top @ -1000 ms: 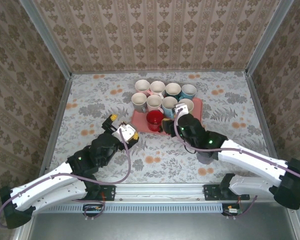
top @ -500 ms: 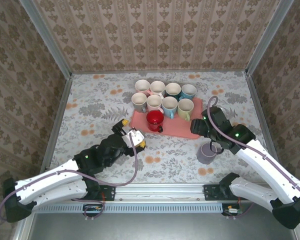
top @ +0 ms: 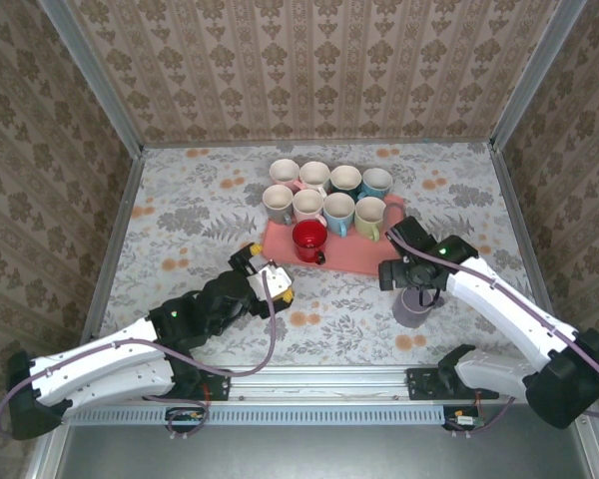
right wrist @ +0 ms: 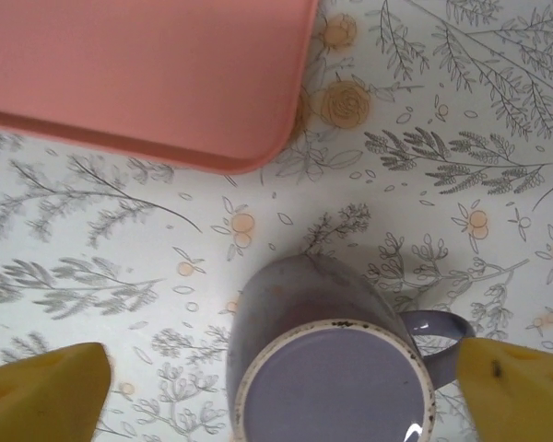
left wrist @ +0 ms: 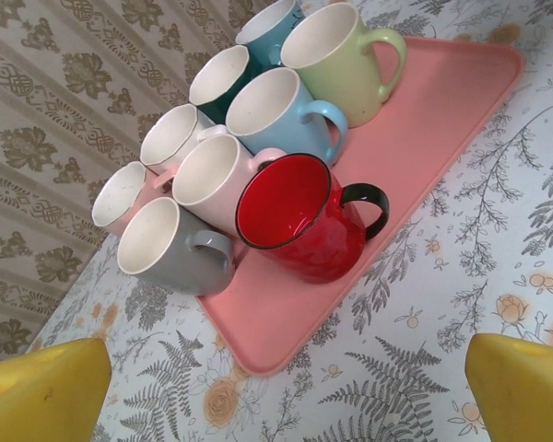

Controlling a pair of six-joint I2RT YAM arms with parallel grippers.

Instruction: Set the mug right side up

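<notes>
Yellow-tipped right gripper point(right wrist: 281, 378) is spread wide over the purple mug point(top: 412, 307), gripping nothing; left gripper point(left wrist: 276, 391) is splayed and empty too. Mug's upside down on the table point(right wrist: 461, 110), base up, axis vertical, just off the pink tray's point(right wrist: 166, 74) corner.

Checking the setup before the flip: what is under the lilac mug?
The lilac mug stands base-up on the floral table, apart from the pink tray. Its mouth and inside are hidden, so anything beneath it cannot be seen.
</notes>
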